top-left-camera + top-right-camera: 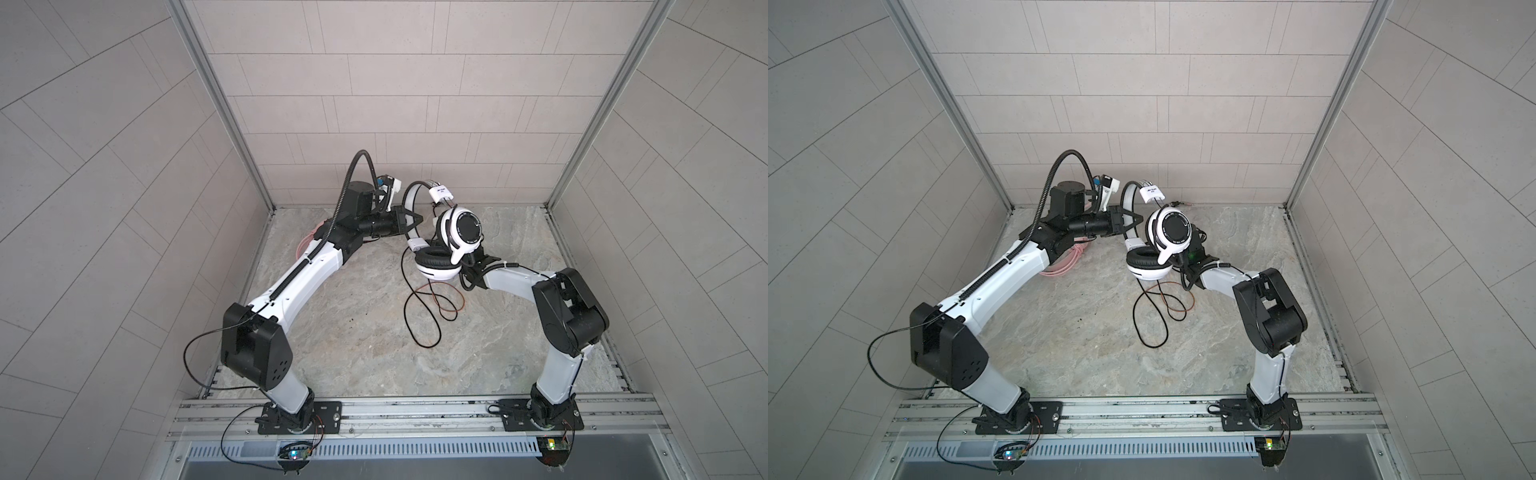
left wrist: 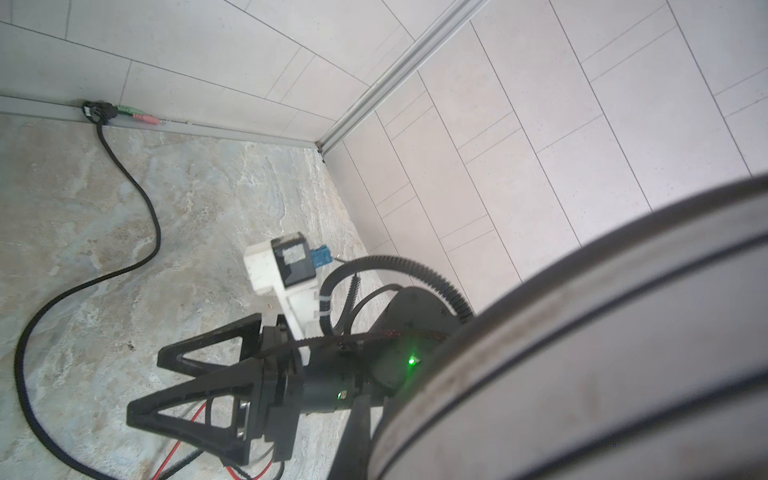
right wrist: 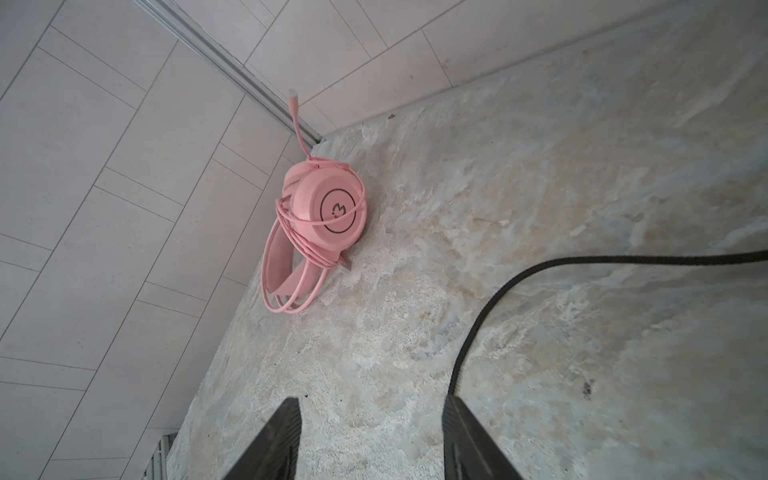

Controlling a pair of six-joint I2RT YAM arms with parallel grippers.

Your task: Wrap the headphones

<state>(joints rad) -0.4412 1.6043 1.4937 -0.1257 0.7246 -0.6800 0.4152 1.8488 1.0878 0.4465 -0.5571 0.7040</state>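
white-and-black headset [image 1: 467, 230] held up, black cable [image 1: 424, 345] trailing loose on the table [image 1: 353, 353]
left gripper [image 1: 413, 220] pinches its headband; right gripper [image 3: 371, 399] spread, empty; bare table in front

The far-left headset [image 3: 324, 208] lies on the table [image 1: 519, 332], left of the raised headset [image 1: 467, 230].

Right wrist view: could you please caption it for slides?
Wrapped pink headset by the wall; black cable trails loose past the open right gripper.

In front of the striped headset [image 1: 436, 270], black cable loops [image 1: 424, 346] clutter the tabletop [image 1: 353, 365]; farther in front, past them, the tabletop lies open.
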